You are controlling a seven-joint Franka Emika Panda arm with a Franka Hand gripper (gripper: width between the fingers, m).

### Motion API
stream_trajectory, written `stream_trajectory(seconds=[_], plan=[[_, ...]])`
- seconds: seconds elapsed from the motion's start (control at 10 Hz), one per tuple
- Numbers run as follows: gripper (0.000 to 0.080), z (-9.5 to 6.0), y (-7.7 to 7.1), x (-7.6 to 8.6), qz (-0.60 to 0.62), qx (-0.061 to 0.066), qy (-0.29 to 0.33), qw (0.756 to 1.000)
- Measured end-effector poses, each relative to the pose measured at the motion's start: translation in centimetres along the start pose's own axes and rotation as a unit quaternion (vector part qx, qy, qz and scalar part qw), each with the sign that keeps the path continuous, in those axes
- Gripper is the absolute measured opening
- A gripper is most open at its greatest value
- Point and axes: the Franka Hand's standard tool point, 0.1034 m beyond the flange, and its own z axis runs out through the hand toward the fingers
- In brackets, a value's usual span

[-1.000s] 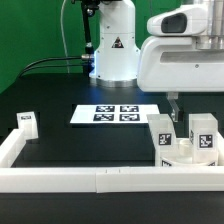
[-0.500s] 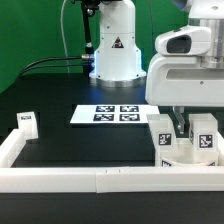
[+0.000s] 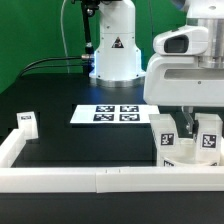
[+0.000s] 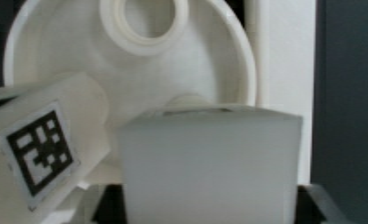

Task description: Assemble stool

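Exterior view: gripper sits low astride the right tagged leg, next to a second tagged leg, all just beside the border rail. Wrist view: white block centred under the gripper, seat disc behind it. Clamped or loose, cannot tell. Risk: the gap is tight, so closing or lifting may clip a neighbouring leg, topple it, or wedge parts against the rail.

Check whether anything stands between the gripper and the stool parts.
Nothing visible does. The gripper hangs astride the leg on the exterior view's right. The wrist view shows a white block directly ahead, the seat disc behind it. Contact cannot be told.
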Motion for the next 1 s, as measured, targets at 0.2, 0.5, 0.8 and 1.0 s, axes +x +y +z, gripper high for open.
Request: stream_trajectory(seconds=[0.2,0.5,0.8,1.0], plan=[[0.0333,-0.06,0.15,0.09,0.118,0.005,-0.001,0.993],[0.0333,0.07,-0.35,-0.14,0.376,0.021,-0.01,0.926],[0.0334,0.03,-0.14,-0.01,0.475,0.027,-0.016,0.879],[0.0334,0.04,-0.13,-0.01,0.525,0.026,-0.018,0.85]])
